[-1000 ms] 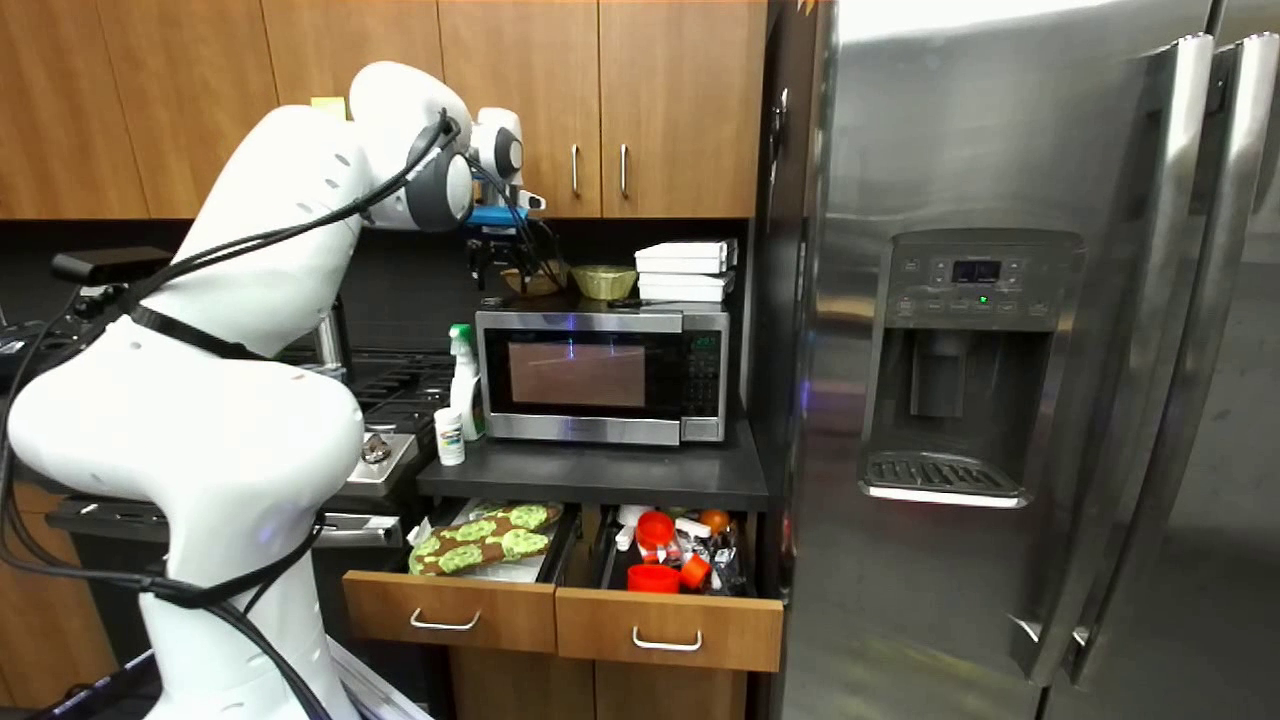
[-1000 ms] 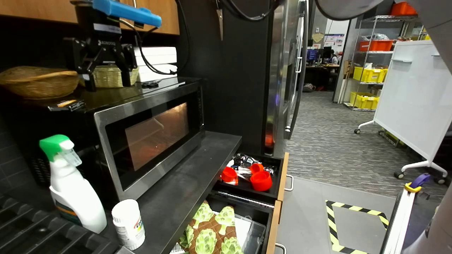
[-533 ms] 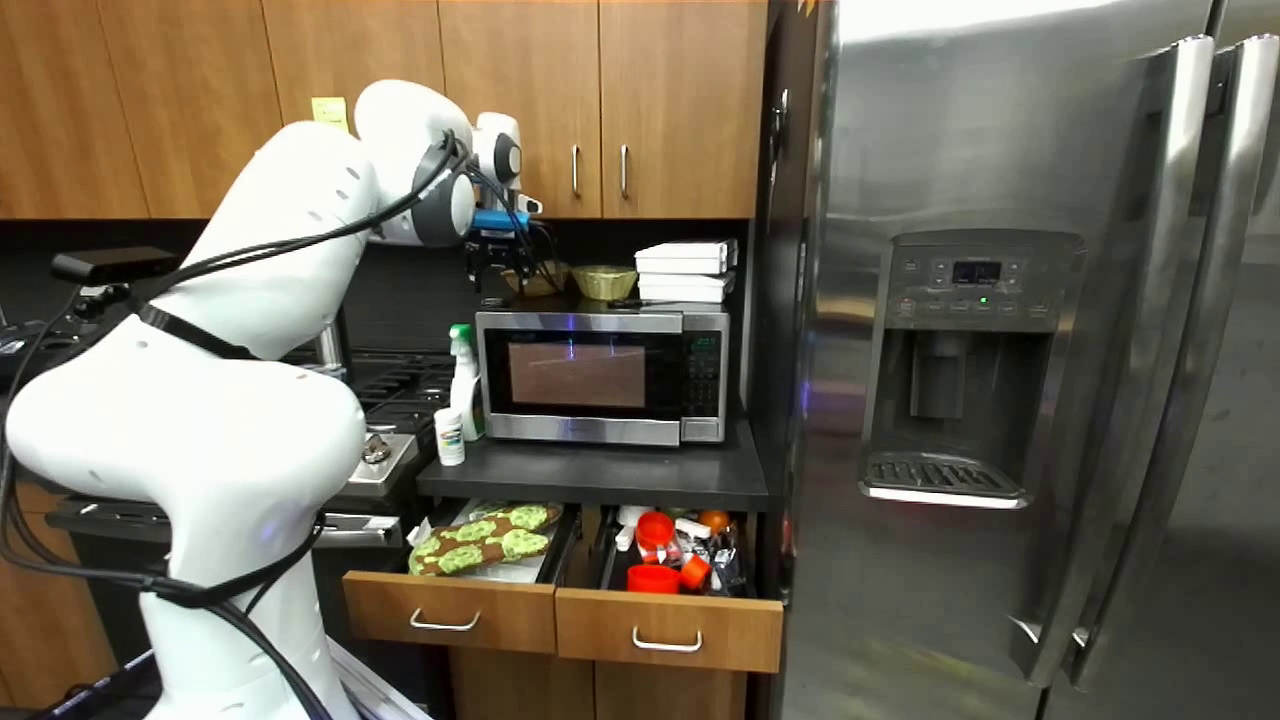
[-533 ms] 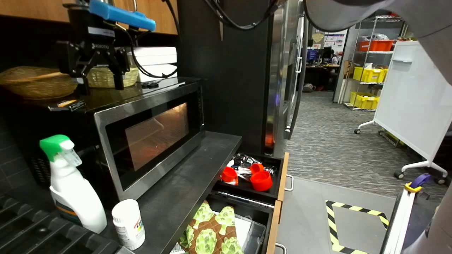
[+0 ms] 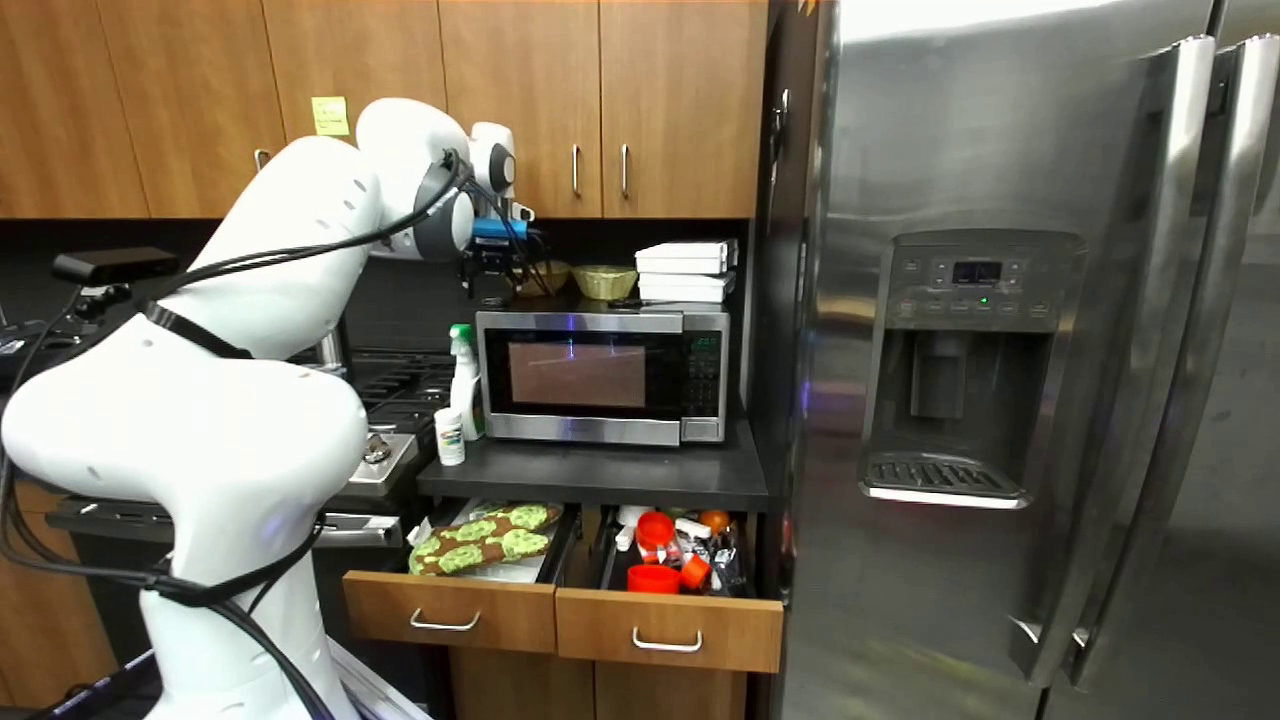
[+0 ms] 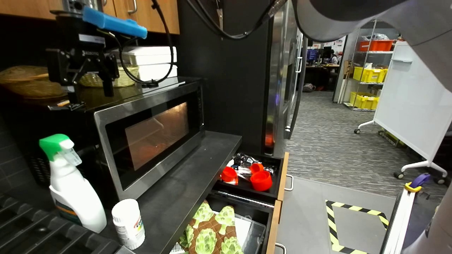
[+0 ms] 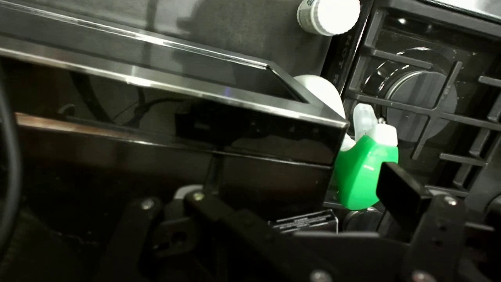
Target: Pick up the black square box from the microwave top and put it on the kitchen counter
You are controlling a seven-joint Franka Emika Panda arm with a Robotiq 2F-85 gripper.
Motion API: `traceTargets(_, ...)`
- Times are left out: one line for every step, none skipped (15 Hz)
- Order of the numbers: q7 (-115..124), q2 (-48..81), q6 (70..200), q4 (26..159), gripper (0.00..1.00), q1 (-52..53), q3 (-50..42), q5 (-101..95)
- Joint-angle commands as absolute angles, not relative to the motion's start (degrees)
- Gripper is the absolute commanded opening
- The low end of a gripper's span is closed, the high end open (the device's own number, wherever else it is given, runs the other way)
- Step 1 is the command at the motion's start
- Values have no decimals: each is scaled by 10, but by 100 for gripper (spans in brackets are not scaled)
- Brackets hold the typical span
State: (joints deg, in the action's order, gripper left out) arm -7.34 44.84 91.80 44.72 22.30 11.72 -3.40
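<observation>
- On top of the microwave [image 6: 155,139], at the end nearest the spray bottle [image 6: 79,197] and back from the front edge: the black square box [image 6: 67,105], orange patch on its upper face, white lettering along one edge in the wrist view.
- Above that end, pointing down: the Robotiq gripper [image 6: 91,95], fingers [image 6: 108,84] spread wide apart.
- In the wrist view, partly hidden by gripper parts: the same box; in an exterior view, partly behind one fingertip. Impossible to tell whether touching.
- Farther back on the microwave: a brown wicker basket [image 6: 30,83], a yellowish woven basket [image 5: 604,284] and, toward the other end, stacked white containers [image 5: 685,272].
- Under the microwave: the dark kitchen counter [image 5: 600,485]. Upright on it, near the same end: the green-headed spray bottle and a white tub [image 6: 128,225].
- Below, standing open: a drawer [image 5: 520,620] with a quilted artichoke-print cloth [image 5: 485,540], and a second drawer [image 5: 600,625] with red cups [image 5: 653,578].
- Flanking the counter: a gas stove [image 5: 398,462] and a stainless-steel refrigerator [image 5: 950,600].
- Carrying the gripper: a white robot arm [image 5: 200,410].
- On a cupboard door [image 5: 360,50] above: a yellow sticky note [image 5: 330,116].
</observation>
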Motion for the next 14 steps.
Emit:
traceTargets(-102,475,902,402,100,236,116,-46)
traceTargets(-108,478,903,397,100,240,115,-49)
traceTargets(-113,481,903,394,100,243,114,-52)
traceTargets(-118,484,903,389,100,246,113,-55)
traceTargets(-123,486,903,386,100,249,111,-60)
traceTargets(-128,488,902,383,100,251,110,-65)
traceTargets(-132,490,902,380,100,253,110,-69)
traceTargets(-136,492,902,377,100,255,108,-75)
traceTargets(-141,494,902,374,100,257,107,-80)
traceTargets(-145,496,902,372,100,258,107,-85)
traceTargets(-149,497,902,370,100,258,107,-89)
traceTargets(-151,499,903,368,100,258,108,-91)
traceTargets(-154,501,904,366,100,259,108,-94)
traceTargets(-157,502,906,364,100,258,109,-94)
